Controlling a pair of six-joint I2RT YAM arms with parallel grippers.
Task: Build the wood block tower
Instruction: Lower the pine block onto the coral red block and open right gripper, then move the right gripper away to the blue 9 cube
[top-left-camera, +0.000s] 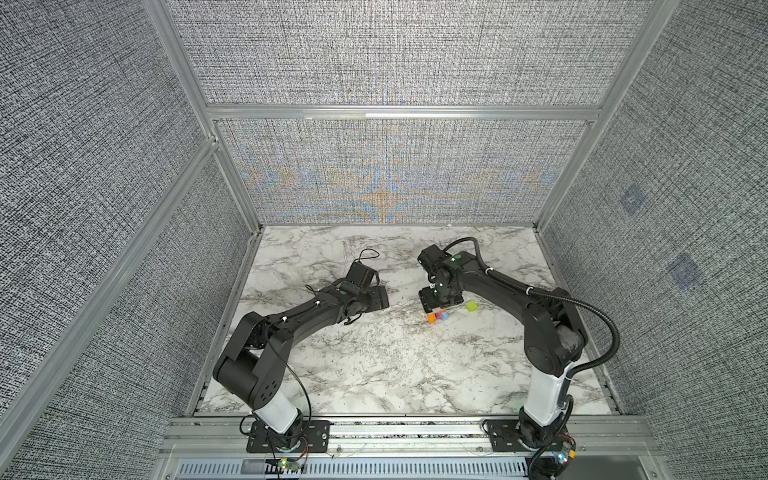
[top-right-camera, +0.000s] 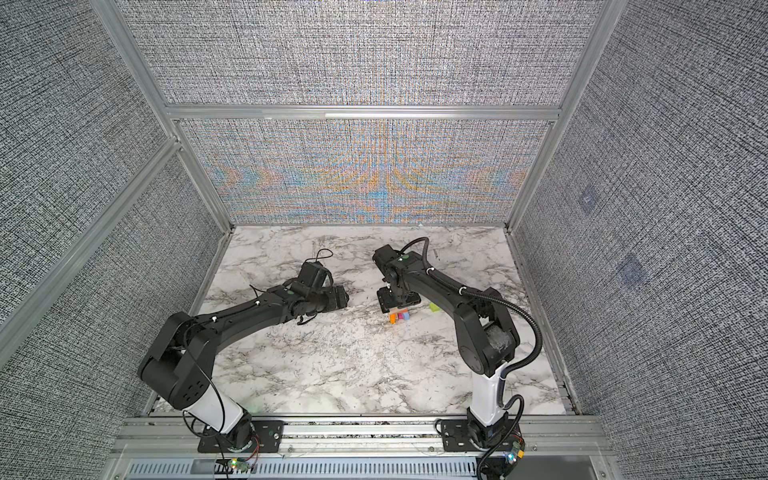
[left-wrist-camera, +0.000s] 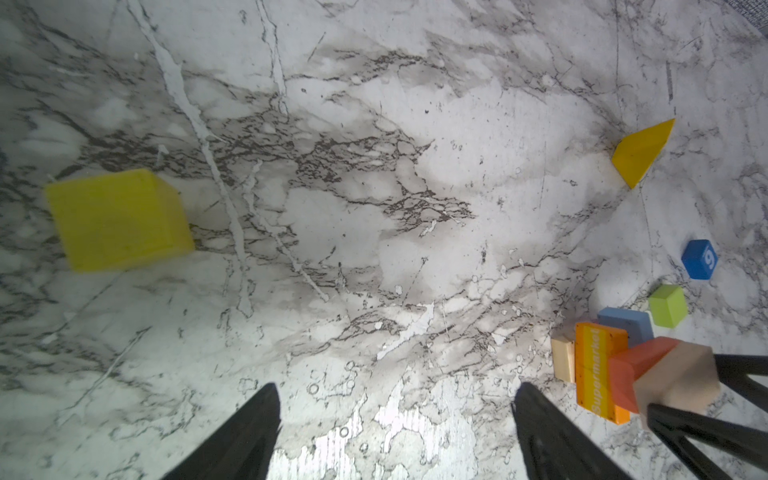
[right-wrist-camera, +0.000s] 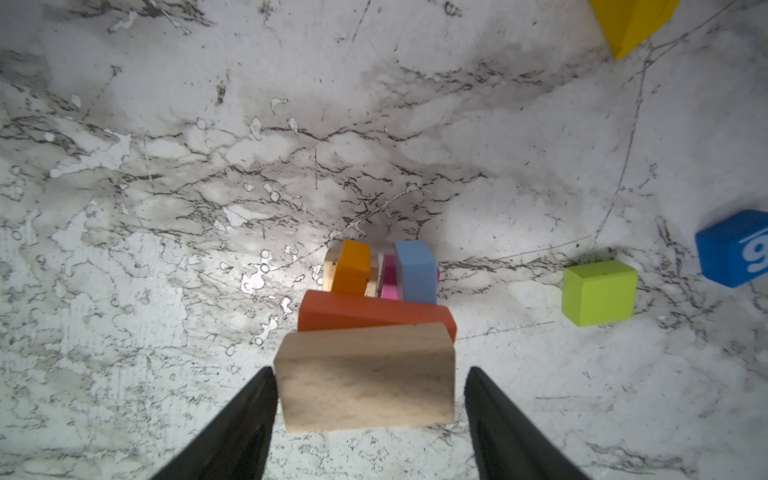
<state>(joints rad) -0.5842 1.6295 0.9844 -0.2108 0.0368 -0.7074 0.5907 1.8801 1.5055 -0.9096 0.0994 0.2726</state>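
Standing tower: the tower (right-wrist-camera: 374, 307) sits right of centre on the marble tabletop (right-wrist-camera: 166, 166), tucked under the right arm's wrist. In both top views only its coloured foot shows.
Base course: orange slab (right-wrist-camera: 352, 268), magenta block (right-wrist-camera: 389, 276) and light blue block (right-wrist-camera: 417, 270) stand on edge, side by side. My read is that they're narrow uprights set close to carry a span. A pale block (left-wrist-camera: 563, 359) stands just beside the orange one.
Bridge: red-orange bar (right-wrist-camera: 374, 313) lies flat across those tops and looks a touch skewed.
Top piece: bare wood block (right-wrist-camera: 365, 376), grain showing and corners softened, lies lengthwise on the bar.
Right gripper: right gripper (right-wrist-camera: 370, 370) straddles the wood block with its jaws apart. A sliver of marble shows between one finger and the block's end, and the other finger is right at the opposite end. Whether that one touches, I can't tell. The block's weight looks to be on the bar, not in a grip.
Left gripper: left gripper (left-wrist-camera: 399, 386) has its jaws wide with nothing between them, low over bare marble and well apart from the tower. I'd say it's keeping clear.
Waiting pieces: lime green cube (right-wrist-camera: 598, 293), blue cube (right-wrist-camera: 731, 249) with a white 9 and yellow wedge (left-wrist-camera: 642, 151) lie near the tower. The yellow cube (left-wrist-camera: 118, 220) is well apart, on the left arm's side.
Surfaces: the paint is matte and smooth and the faces are flat, so the cubes should seat squarely. The wedge's slope suggests a cap. The slab's broad face reads "Supermarket".
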